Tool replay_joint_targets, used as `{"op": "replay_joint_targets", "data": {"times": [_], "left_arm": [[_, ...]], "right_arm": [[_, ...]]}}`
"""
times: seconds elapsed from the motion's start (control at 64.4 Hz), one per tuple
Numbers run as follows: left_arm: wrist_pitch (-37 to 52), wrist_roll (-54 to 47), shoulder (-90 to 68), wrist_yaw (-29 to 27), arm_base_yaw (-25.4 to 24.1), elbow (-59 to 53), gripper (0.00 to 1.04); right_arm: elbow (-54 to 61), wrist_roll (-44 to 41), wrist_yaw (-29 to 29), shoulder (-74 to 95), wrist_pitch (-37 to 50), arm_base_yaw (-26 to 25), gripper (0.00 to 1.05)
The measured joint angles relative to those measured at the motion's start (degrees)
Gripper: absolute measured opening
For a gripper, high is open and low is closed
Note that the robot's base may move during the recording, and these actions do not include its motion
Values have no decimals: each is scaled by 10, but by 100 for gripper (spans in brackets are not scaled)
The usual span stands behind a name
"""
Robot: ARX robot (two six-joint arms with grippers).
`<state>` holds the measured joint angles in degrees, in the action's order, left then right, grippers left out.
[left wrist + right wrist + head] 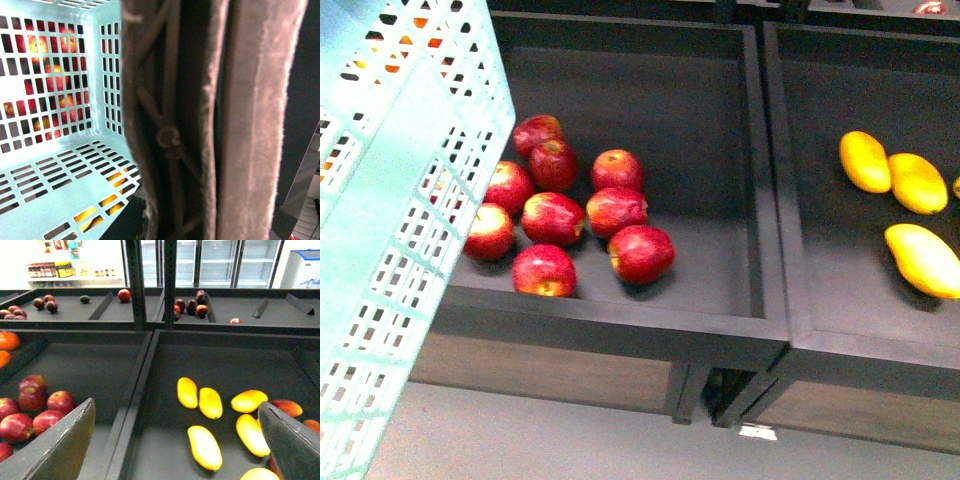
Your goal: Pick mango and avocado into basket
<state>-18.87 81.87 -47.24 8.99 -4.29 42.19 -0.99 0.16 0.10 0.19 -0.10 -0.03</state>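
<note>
- The basket (410, 200) stands at the far left of the front view, tilted. Neither arm shows in that view.
- In the left wrist view the inside of the basket (95, 75) lies directly under the left jaws and holds no fruit. Red and orange fruit shows only through the slots of its wall and floor.
- A fuzzy grey-pink strip (260, 115) and a dark brown piece (165, 125) fill that view very near the camera. I cannot tell if the left jaws are clenched or released.
- The red apples (560, 215) lie in a heap in the left bin (650, 100), just beside the basket wall. In the right wrist view the apples (35, 410) lie outside the gap of the right jaws, beyond one finger.
- The avocado (85, 299) is a small dark green fruit in a back bin, far ahead of the right jaws and well apart from them.
- The right jaws are released, and the two dark fingers (60, 440) stand wide apart and grasp nothing.
- The mango (204, 447) lies on the floor of the right bin (840, 250), below the gap of the right jaws and not touched by them.
- The other mangoes (210, 402) lie around it, also inside the gap, and two of them touch side by side.
</note>
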Motion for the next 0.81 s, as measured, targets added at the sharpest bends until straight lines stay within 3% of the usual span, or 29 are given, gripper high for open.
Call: {"op": "replay_joint_targets", "data": {"times": [0.699,0.808], "left_arm": [[0,-8,0,-12,-4,0,15],[-77,-111,-54,93,10,45,14]], "right_arm": [[0,0,-3,0,0,0,96],[0,0,-3,0,0,0,96]]}}
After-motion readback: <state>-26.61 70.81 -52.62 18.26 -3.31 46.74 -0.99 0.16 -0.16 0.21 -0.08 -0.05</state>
